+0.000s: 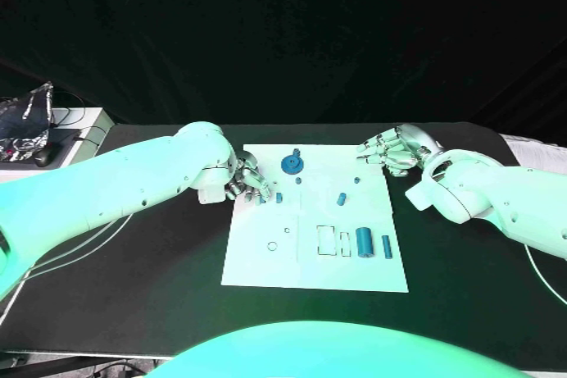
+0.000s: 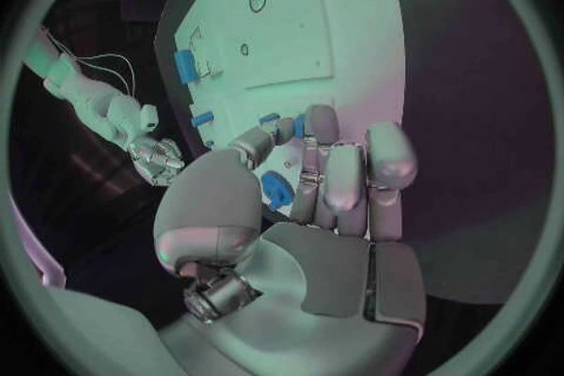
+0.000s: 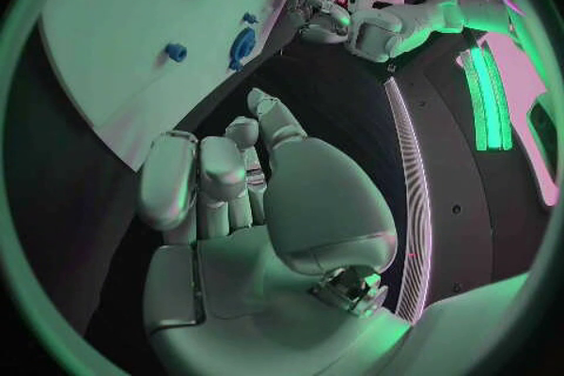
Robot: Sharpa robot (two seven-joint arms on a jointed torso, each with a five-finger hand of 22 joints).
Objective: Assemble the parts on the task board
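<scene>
My left hand [image 1: 245, 181] rests at the task board's [image 1: 266, 267] left edge, its fingers [image 2: 341, 174] curled near a small blue part [image 2: 277, 191]; whether they grip it I cannot tell. My right hand [image 1: 392, 151] hovers at the board's far right corner, fingers curled on nothing. A blue gear [image 1: 291, 164] stands between them.

Head camera looks down; both close wrist cameras share the task board [image 1: 313, 255].

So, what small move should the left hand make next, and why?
Probably open the left hand and draw it back from the small blue part beside its fingertips on the task board. The hand looks empty, and the right hand waits off the board's far corner.
</scene>
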